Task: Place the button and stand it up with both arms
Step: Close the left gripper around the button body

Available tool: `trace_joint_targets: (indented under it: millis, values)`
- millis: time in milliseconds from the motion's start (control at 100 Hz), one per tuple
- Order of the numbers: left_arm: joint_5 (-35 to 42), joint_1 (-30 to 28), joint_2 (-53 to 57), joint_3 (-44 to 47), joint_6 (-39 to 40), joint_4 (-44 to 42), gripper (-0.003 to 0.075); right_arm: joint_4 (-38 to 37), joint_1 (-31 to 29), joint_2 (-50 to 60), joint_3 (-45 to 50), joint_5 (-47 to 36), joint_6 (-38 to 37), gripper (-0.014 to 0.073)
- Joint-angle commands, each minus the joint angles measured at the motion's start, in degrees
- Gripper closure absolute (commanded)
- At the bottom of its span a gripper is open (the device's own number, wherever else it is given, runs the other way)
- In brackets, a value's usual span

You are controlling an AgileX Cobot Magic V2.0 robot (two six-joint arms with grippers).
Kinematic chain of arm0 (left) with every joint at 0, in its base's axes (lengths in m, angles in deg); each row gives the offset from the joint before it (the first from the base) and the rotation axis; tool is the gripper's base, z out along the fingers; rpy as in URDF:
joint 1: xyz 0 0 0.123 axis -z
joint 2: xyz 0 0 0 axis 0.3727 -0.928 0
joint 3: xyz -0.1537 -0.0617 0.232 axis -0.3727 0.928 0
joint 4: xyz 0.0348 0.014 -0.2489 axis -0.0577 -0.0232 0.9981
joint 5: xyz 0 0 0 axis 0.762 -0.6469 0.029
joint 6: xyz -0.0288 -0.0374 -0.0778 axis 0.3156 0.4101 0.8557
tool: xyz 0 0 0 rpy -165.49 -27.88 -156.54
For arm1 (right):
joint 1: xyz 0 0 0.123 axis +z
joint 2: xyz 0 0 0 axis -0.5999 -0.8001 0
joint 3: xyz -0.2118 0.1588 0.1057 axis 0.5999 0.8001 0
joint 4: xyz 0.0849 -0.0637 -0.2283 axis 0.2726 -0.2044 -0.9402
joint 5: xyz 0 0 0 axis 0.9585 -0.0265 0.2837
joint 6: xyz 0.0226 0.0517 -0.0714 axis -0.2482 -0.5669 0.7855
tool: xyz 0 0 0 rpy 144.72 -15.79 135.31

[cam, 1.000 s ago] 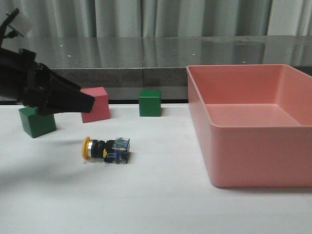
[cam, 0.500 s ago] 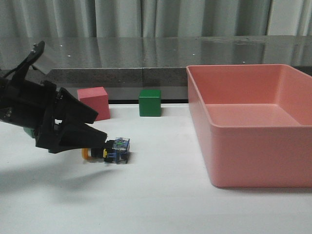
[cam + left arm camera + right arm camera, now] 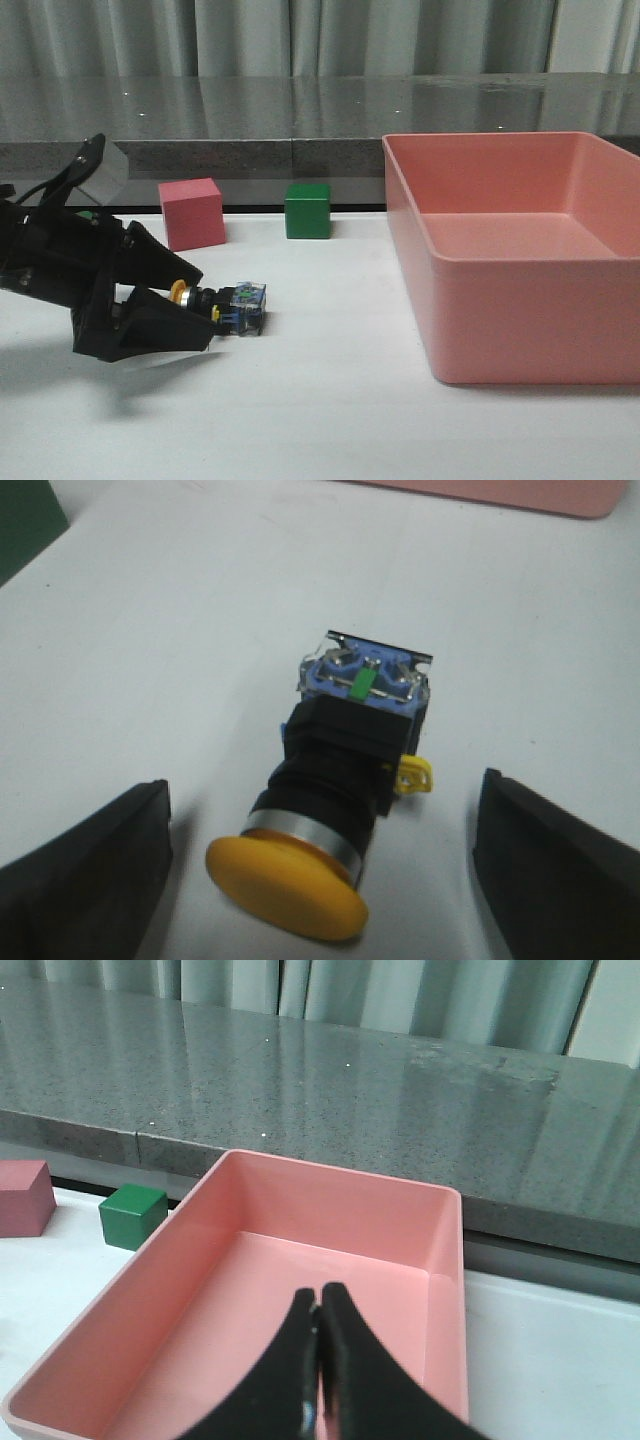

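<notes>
The button [image 3: 228,303] lies on its side on the white table, its yellow cap pointing left and its clear-blue base to the right. My left gripper [image 3: 200,310] is open and low over the table, one finger on each side of the cap end, touching neither. In the left wrist view the button [image 3: 340,780] lies between the two dark fingers [image 3: 90,870], with white table showing on both sides of it. My right gripper [image 3: 318,1305] is shut on nothing and hangs above the pink bin [image 3: 250,1290]; it does not show in the front view.
A large pink bin [image 3: 520,330] fills the right half of the table. A pink cube [image 3: 192,212] and a green cube [image 3: 307,210] stand at the back by the grey ledge. The same green cube [image 3: 25,520] shows at the edge of the left wrist view.
My left arm has come down and forward from above the back-left cubes. Its open fingers now straddle the button's cap end. The button has not moved.
</notes>
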Motion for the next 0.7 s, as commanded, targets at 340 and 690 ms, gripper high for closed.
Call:
trace_joint_targets:
  millis: [340, 690]
  values:
    - [-4.2, 0.3, -1.2, -1.1, -2.0, 1.9, 0.0139, 0.4, -0.4, 0.2, -1.6, -3.8, 0.0, 0.0655]
    - [-4.2, 0.3, -1.2, -1.1, -2.1, 1.9, 0.0480, 0.4, -0.4, 0.2, -1.6, -3.8, 0.0, 0.0655]
